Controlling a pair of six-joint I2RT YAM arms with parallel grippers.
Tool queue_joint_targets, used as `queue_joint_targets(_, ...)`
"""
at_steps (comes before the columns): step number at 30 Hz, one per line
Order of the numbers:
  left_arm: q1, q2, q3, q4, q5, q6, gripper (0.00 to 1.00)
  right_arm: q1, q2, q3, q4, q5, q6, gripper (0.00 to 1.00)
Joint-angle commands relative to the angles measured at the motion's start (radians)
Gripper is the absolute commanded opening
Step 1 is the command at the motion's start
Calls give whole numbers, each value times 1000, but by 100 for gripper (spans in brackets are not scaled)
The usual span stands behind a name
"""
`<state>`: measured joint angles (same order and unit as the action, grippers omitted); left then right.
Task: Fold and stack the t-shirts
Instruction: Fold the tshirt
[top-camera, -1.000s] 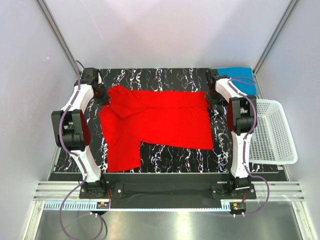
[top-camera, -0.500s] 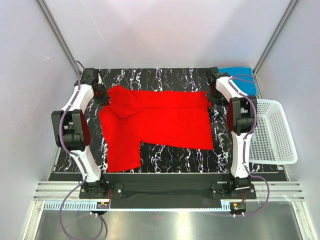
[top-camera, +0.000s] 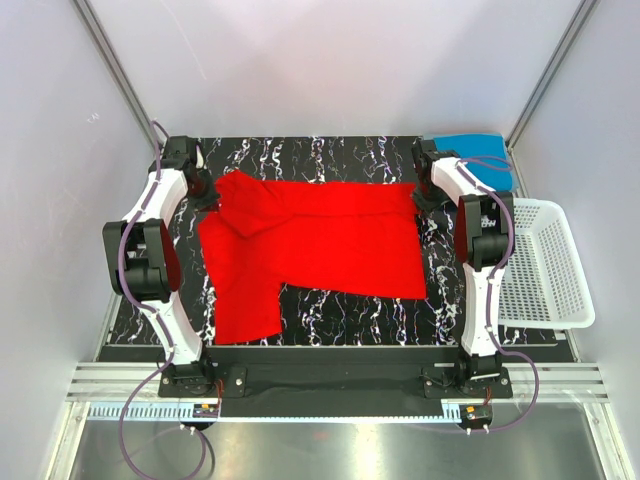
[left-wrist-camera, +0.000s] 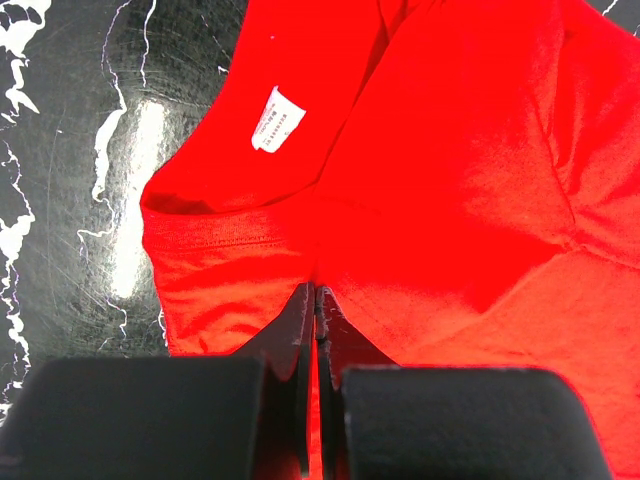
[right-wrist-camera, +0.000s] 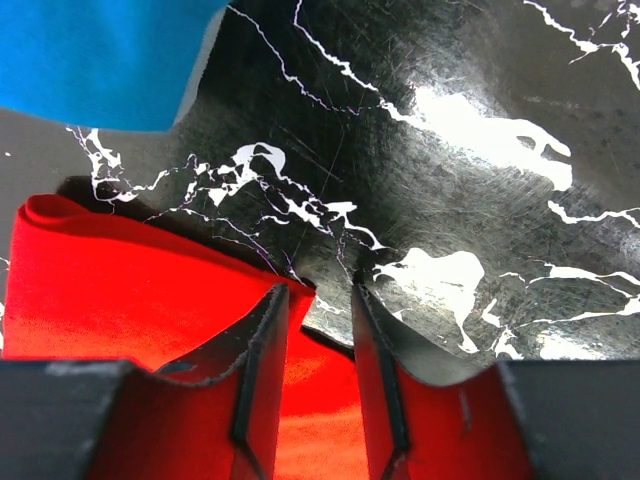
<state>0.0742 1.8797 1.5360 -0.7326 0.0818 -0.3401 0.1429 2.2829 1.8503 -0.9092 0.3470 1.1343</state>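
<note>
A bright red t-shirt (top-camera: 320, 235) lies spread on the black marbled table (top-camera: 330, 158), one sleeve hanging toward the near left. My left gripper (top-camera: 208, 194) is at the shirt's far left corner. In the left wrist view its jaws (left-wrist-camera: 316, 292) are shut on red cloth just below the collar, near the white label (left-wrist-camera: 275, 118). My right gripper (top-camera: 425, 197) is at the shirt's far right corner. In the right wrist view it (right-wrist-camera: 318, 292) stands open, with the red corner (right-wrist-camera: 120, 270) lying between its fingers. A bright blue t-shirt (top-camera: 480, 148) lies folded at the far right corner.
A white plastic mesh basket (top-camera: 545, 265) sits off the table's right edge, beside the right arm. The blue cloth (right-wrist-camera: 100, 60) lies just beyond the right gripper. Grey walls and metal posts enclose the table on three sides.
The right gripper has shifted very slightly at the shirt's far right corner. The left arm and the shirt look the same.
</note>
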Motion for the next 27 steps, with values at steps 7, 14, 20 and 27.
queue_joint_targets(7,4,-54,32,22,-20,-7,0,-3,-11,-5,33,29,19,7)
queue_joint_targets(14,6,-7,179,-20,-25,-23,0,-3,-26,66,88,27,-66,0)
queue_joint_targets(20,12,58,395,-82,-59,-39,0,-3,-63,93,190,-69,-145,0)
queue_joint_targets(27,29,124,567,-116,-37,-51,0,-2,-79,98,181,-85,-153,0)
